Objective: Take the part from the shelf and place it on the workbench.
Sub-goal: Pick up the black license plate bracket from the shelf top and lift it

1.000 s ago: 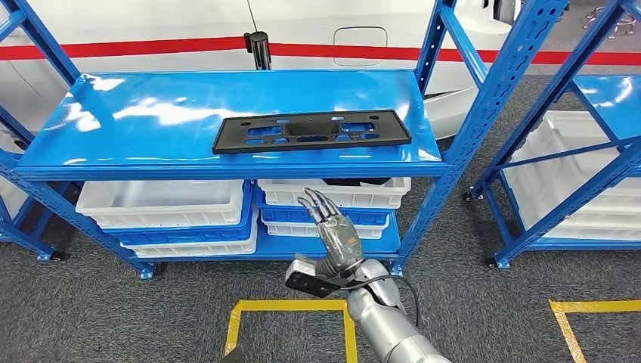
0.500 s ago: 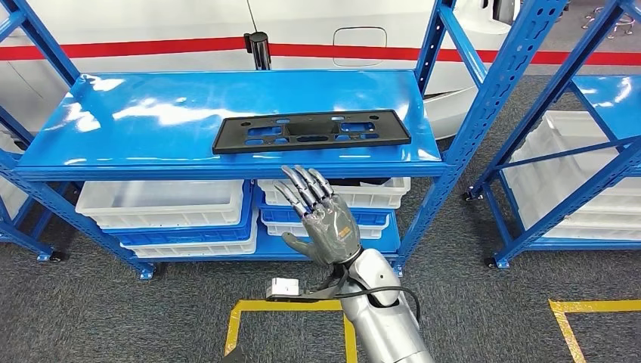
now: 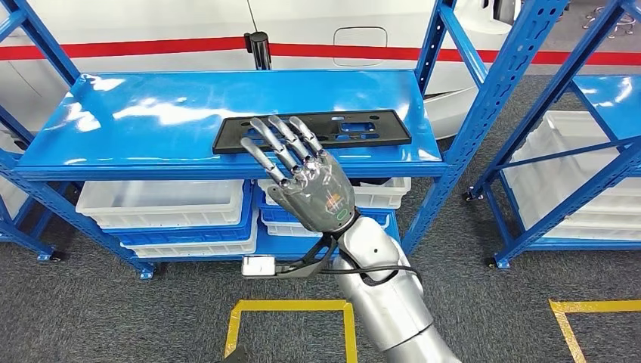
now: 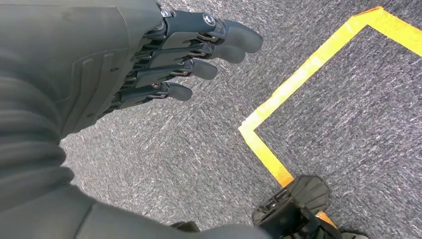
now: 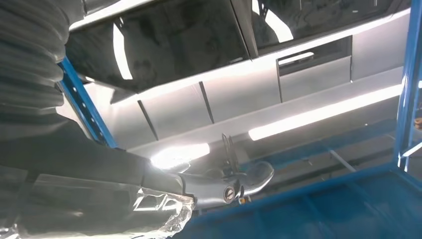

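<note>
A flat black rectangular part (image 3: 355,129) with cut-outs lies on the glossy blue shelf (image 3: 151,121), near its front edge. The right hand (image 3: 306,178) is raised before that shelf, fingers spread and empty, overlapping the part's left half. The left hand (image 4: 149,55) hangs with fingers apart, holding nothing, over grey carpet (image 4: 174,159) marked with yellow tape (image 4: 298,84).

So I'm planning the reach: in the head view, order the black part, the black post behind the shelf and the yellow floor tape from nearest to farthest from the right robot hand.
1. Black part, just beyond the right robot hand, on the shelf top.
2. Yellow floor tape, below on the carpet.
3. Black post, behind the shelf.
</note>
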You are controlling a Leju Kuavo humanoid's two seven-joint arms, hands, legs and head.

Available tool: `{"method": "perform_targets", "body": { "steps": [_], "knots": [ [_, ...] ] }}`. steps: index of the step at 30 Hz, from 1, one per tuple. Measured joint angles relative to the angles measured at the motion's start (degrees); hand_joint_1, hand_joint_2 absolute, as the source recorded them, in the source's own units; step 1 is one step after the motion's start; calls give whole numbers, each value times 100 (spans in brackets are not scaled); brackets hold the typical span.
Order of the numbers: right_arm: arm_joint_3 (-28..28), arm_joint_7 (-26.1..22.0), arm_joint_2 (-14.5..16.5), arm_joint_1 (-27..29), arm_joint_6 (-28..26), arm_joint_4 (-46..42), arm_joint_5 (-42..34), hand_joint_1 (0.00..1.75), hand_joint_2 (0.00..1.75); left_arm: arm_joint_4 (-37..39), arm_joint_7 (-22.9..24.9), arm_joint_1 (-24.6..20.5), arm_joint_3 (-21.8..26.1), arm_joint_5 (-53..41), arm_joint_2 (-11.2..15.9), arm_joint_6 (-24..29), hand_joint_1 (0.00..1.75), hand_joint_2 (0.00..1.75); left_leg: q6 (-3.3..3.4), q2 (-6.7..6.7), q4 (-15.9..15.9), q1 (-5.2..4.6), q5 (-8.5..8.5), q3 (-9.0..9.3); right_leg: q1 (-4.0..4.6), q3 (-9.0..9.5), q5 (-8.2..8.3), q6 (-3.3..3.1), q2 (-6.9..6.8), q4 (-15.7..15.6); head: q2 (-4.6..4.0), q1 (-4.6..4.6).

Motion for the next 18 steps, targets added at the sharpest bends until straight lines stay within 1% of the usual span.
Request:
{"method": "perform_targets", "body": {
  "steps": [1, 5, 8, 11, 14, 18],
  "knots": [
    [125, 154, -42, -74, 0, 16, 23, 0, 175, 0, 0, -4, 6, -11, -5, -4, 0, 0, 0, 0, 0, 0, 0, -1, 0, 0, 0, 0, 0, 0, 0, -1],
    [560, 712, -188, -392, 0, 239, 111, 0, 175, 0, 0, -32, 52, -41, -28, -24, 0, 175, 0, 0, 0, 0, 0, -2, 0, -2, 0, 0, 0, 0, 0, 1],
    [712, 1062, -264, -630, -2, 571, 189, 0, 175, 0, -1, -59, 71, -77, -50, -59, 0, 175, 0, 0, 0, 0, 1, -2, 0, -2, 0, 0, 0, 0, 0, 1],
    [681, 1278, -337, -808, -4, 970, 251, 0, 175, 0, -9, -88, 93, -116, -66, -92, 0, 175, 1, -1, 4, 0, 2, -2, 0, -2, 1, 2, 0, 0, 0, 1],
    [450, 1275, -356, -879, -15, 1312, 297, 0, 175, 2, -37, -101, 112, -173, -72, -109, 0, 175, 1, 0, 9, 0, 2, -6, 0, -4, 3, 4, 0, 1, 0, 0],
    [19, 1087, -363, -929, -31, 1771, 382, 0, 175, 5, -72, -143, 137, -264, -79, -116, 0, 175, 1, -5, 13, 0, 2, -11, 0, -5, 3, 4, -4, 2, 0, 1]
  ]
}}
